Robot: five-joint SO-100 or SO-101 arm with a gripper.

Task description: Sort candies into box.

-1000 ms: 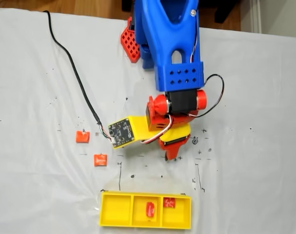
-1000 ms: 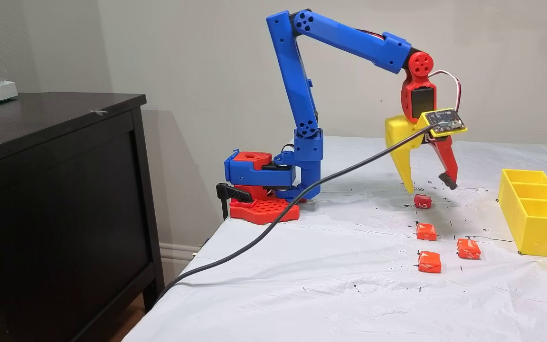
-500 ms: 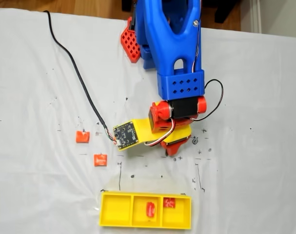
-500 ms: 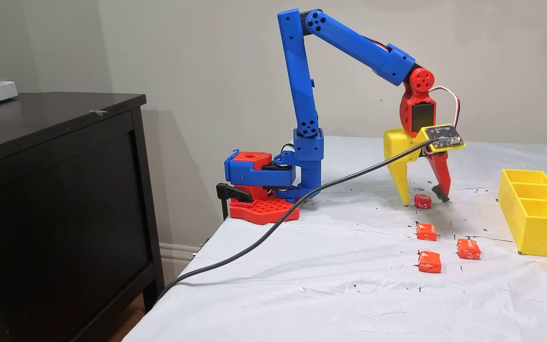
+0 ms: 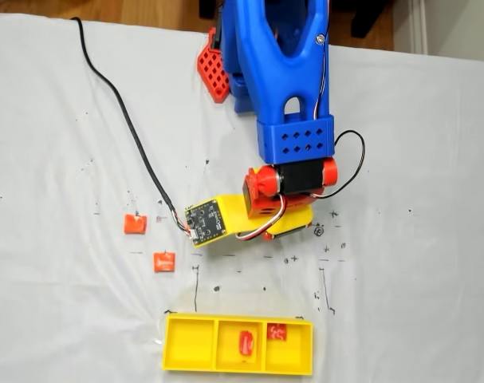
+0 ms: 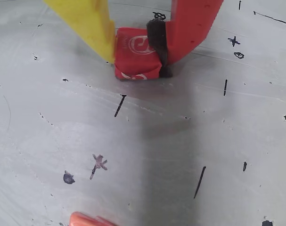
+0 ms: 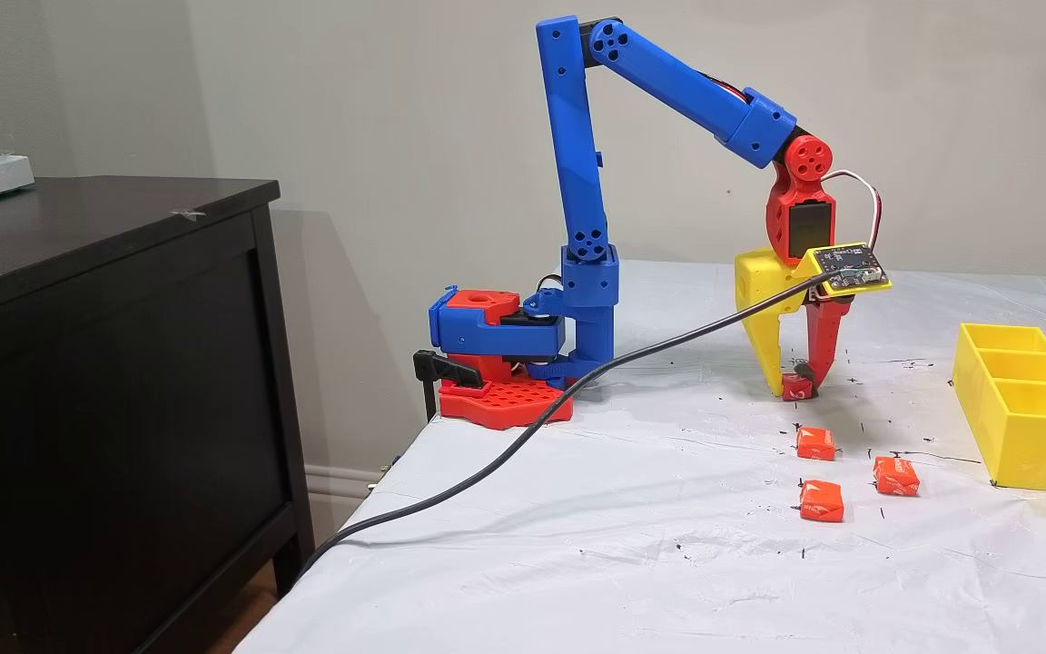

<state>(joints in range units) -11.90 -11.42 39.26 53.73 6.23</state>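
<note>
I have the jaws closed down on a red candy with white marks; in the wrist view the yellow finger presses its left side and the red finger's black pad its right, and the candy sits on the white worktop. From a side-on fixed view the gripper points straight down, its tips at the worktop with the candy pinched between them. Three orange-red candies lie nearer to that camera: one just in front of the gripper, another closer still, a third to their right. The yellow box stands well to the right. In a fixed view from above, the box holds one candy in its middle compartment and one in its right one; the left compartment is bare.
</note>
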